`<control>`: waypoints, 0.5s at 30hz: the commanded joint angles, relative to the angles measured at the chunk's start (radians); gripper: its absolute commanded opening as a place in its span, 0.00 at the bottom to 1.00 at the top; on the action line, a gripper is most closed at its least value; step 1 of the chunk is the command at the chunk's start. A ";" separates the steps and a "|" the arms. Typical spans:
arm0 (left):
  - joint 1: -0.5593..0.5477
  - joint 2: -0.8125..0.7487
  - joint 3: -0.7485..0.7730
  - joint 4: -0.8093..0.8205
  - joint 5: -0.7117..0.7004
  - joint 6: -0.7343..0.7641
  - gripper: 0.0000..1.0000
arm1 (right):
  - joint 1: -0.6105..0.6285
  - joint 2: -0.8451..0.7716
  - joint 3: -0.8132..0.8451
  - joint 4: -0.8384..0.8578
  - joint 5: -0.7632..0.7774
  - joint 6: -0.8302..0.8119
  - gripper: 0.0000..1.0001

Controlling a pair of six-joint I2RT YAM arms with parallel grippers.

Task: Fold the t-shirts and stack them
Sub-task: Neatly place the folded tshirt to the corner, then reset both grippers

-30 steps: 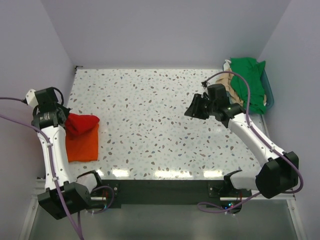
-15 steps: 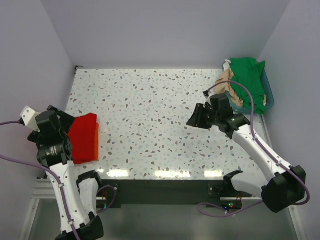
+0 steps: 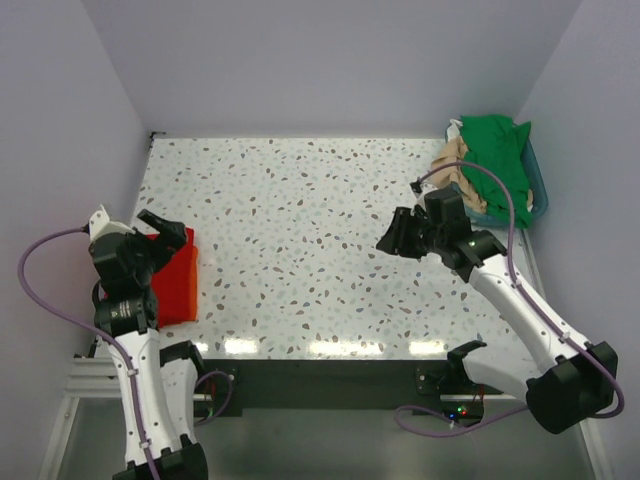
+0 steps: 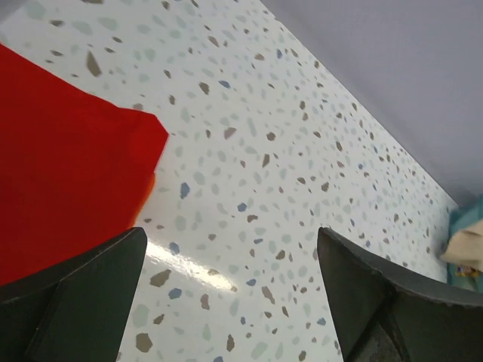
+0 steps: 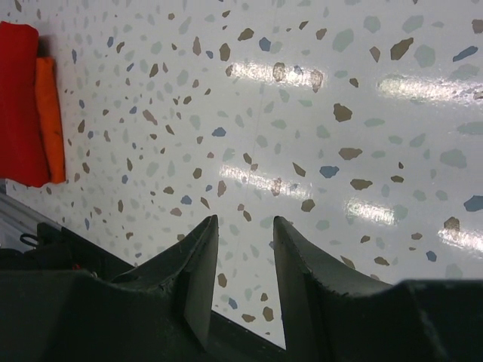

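Tabletop: speckled.

Basket, far right corner: holds the green t-shirt heaped over the tan t-shirt, both unfolded. Risk: one pinch may drag out both, or tip the basket.

Red t-shirt: folded, lying on the orange t-shirt, left edge toward the near corner. Whether the stack overhangs the edge I cannot tell.

Left gripper: spread wide, empty, well above the stack. Risk: snagging and skewing it.

Right gripper: narrow gap, empty, right of mid-table.
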 commanded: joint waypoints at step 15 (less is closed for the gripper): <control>-0.989 0.401 -0.019 0.368 -0.407 -0.150 1.00 | 0.003 -0.102 -0.030 0.021 0.159 -0.028 0.41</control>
